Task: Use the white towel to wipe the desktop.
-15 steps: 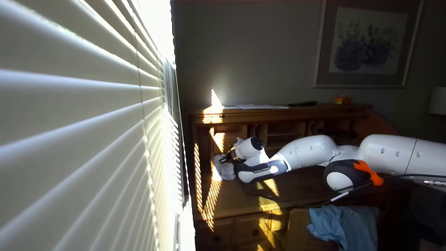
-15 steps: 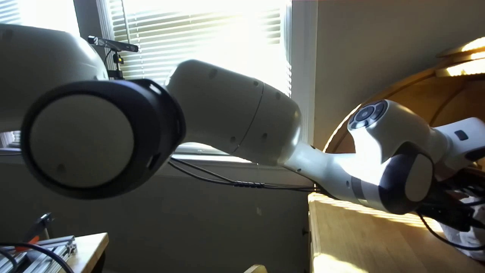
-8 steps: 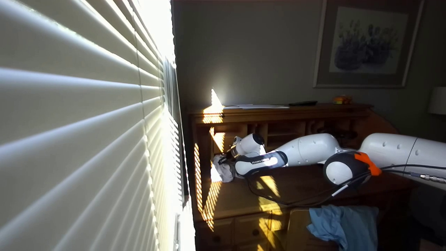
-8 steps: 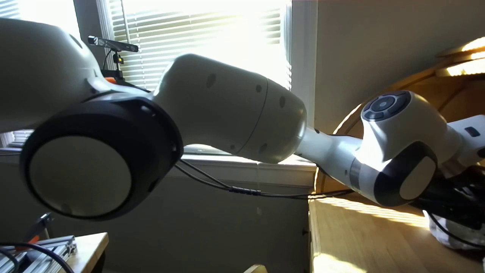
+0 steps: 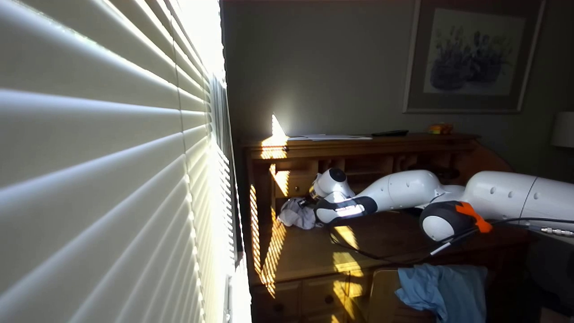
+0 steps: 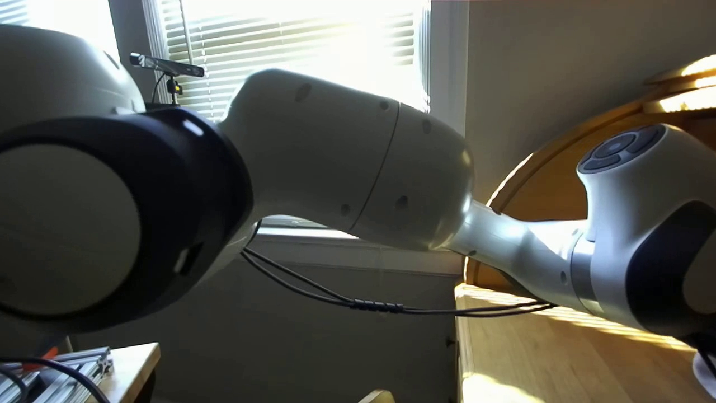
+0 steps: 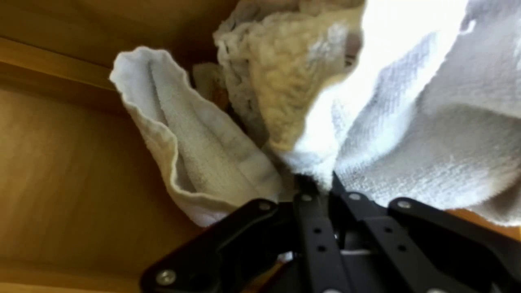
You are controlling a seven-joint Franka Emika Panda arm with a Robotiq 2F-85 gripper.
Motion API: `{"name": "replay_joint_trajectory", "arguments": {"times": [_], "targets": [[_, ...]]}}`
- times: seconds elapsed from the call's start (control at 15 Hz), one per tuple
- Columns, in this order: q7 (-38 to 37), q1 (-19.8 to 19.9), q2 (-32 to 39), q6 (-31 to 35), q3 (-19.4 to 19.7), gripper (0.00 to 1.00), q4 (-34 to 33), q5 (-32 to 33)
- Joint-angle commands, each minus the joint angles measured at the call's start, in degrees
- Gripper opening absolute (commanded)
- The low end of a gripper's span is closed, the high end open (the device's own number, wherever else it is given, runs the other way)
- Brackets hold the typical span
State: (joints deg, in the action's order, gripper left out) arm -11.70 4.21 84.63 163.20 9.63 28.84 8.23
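The white towel (image 5: 297,215) is bunched at the left end of the wooden desktop (image 5: 309,255) in an exterior view. In the wrist view the towel (image 7: 443,150) spreads up and to the right, with a fold (image 7: 203,154) lying left. My gripper (image 7: 321,185) is shut on a pinched part of the towel. The gripper's tips are partly covered by cloth. The towel seems to rest on the desktop, though its underside is hidden. In an exterior view only a sliver of the towel (image 6: 706,372) shows at the right edge, and the gripper is out of view.
Small drawers and cubbyholes (image 5: 367,166) stand behind the desktop. Blinds (image 5: 112,157) are at the left. Cables (image 6: 380,307) hang below the arm. A blue cloth (image 5: 441,289) lies over a chair (image 5: 381,291) in front. Papers (image 5: 329,137) lie on the desk's top shelf.
The arm and gripper first shifted slightly left, then moved right along the desk, dragging the towel with them. In an exterior view the wrist and towel moved toward the right edge.
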Motion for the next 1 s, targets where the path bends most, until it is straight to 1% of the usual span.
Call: {"name": "replay_joint_trajectory", "arguments": {"times": [0.0, 0.13, 0.27, 0.67, 0.8, 0.93], "targets": [[-10.22, -0.76, 0.52, -3.82, 7.58, 0.02, -1.39, 0.72], [-15.25, -1.24, 0.37, -6.21, 11.64, 0.02, -1.06, 0.88], [-19.59, -1.77, 0.20, -9.18, 14.79, 0.02, -0.64, 0.75], [-31.63, -3.10, 0.39, -16.72, 22.76, 0.02, -0.23, 1.10], [-33.90, -3.38, 0.38, -18.68, 24.23, 0.02, -0.09, 0.84], [-33.69, -3.16, 0.71, -18.17, 23.66, 0.02, -0.42, 0.03]]}}
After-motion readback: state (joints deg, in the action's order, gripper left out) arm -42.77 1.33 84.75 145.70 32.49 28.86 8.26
